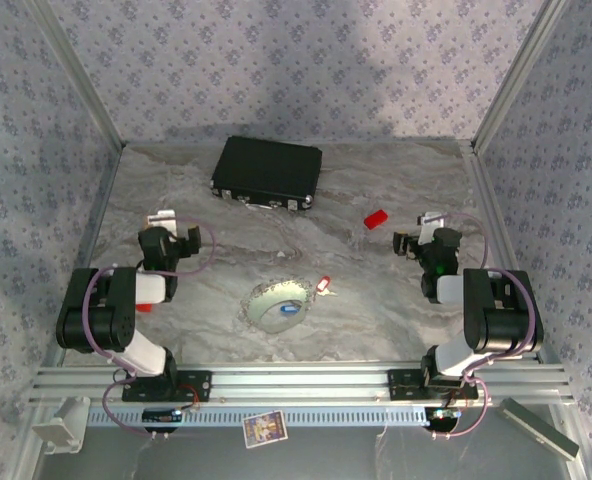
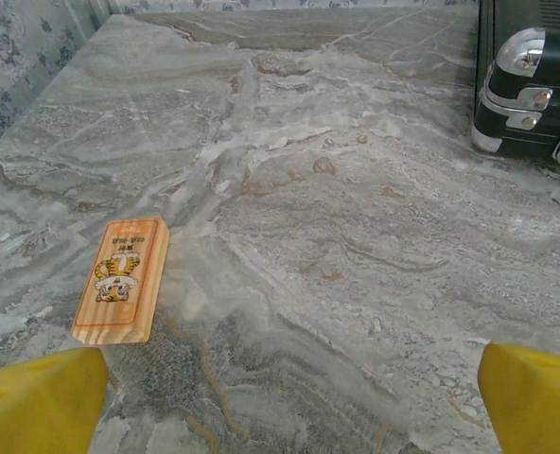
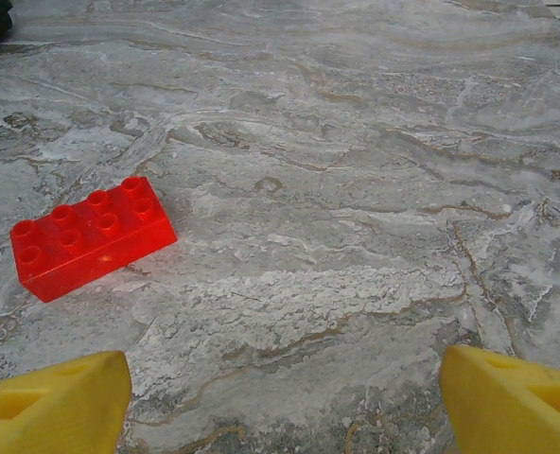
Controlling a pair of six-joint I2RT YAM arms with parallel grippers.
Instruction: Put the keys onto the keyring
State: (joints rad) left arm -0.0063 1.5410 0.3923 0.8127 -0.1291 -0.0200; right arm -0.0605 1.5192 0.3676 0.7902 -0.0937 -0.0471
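Note:
The white dish (image 1: 261,296) sits at the table's middle front, with the blue-headed key (image 1: 289,309) lying in it. The red-headed key (image 1: 323,285) rests on the table just off the dish's right rim. I cannot make out the keyring; it is hidden or too small to tell. My left gripper (image 1: 171,238) (image 2: 285,388) hovers left of the dish, open, with bare table between its yellow fingers (image 2: 39,397). My right gripper (image 1: 421,240) (image 3: 285,392) is to the right of the dish, also open and empty, its yellow fingers (image 3: 516,397) wide apart.
A black case (image 1: 267,172) (image 2: 531,80) lies at the back centre. A red toy block (image 1: 376,218) (image 3: 91,236) sits ahead and left of the right gripper. A small wooden tile with a tiger picture (image 2: 122,280) lies ahead and left of the left gripper.

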